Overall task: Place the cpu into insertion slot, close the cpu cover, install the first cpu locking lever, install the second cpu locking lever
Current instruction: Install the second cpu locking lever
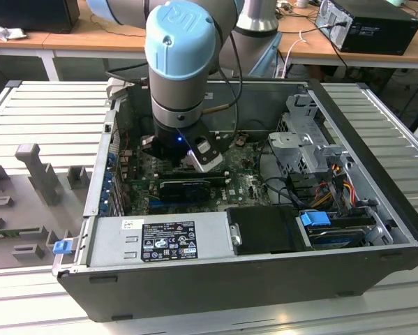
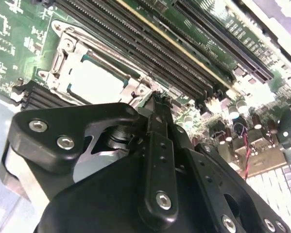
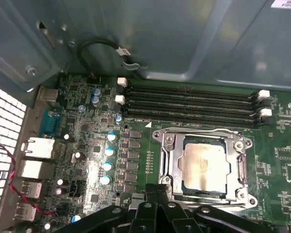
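The cpu (image 3: 203,165) lies flat in the insertion slot (image 3: 203,193) on the green motherboard, its pale metal top showing through the window of the cpu cover (image 3: 167,160). The cover is folded down over it. In the second wrist view the cpu (image 2: 94,80) and cover (image 2: 62,58) sit just beyond the fingertips. My gripper (image 3: 157,194) hovers at the socket's near edge, its black fingers pressed together with nothing between them. The same gripper (image 2: 157,99) is close above the cover's corner in the second wrist view. The arm's wrist (image 1: 184,132) reaches down into the open computer case.
Long black memory slots (image 3: 194,102) run beside the socket. Rear ports (image 3: 36,155) and a red-black wire line the case wall. A power supply (image 1: 160,237), a black card (image 1: 184,187), a drive cage (image 1: 306,139) and cables crowd the case.
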### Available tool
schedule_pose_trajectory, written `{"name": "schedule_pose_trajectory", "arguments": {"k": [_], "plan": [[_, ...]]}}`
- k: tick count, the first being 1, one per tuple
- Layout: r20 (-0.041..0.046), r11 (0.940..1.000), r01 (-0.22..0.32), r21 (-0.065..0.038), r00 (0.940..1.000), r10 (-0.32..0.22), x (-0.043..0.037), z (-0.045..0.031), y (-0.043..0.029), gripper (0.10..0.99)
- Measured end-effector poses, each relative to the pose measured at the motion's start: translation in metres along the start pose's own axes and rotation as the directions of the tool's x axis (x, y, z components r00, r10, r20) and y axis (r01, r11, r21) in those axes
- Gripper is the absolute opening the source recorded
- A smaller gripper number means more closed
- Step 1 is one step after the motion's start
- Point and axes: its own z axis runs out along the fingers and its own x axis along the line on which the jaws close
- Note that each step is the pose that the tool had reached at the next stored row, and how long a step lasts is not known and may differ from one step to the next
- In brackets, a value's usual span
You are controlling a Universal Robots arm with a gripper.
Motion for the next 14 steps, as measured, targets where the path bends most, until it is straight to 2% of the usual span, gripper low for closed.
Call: {"name": "schedule_pose_trajectory", "arguments": {"k": [12,14], "plan": [[-0.0002,1.0,0.0,0.0,1.0,0.0,-0.0001,-0.0175,0.0056,0.106],[-0.0002,1.0,0.0,0.0,1.0,0.0,-0.0002,-0.0222,0.0071,0.106]]}}
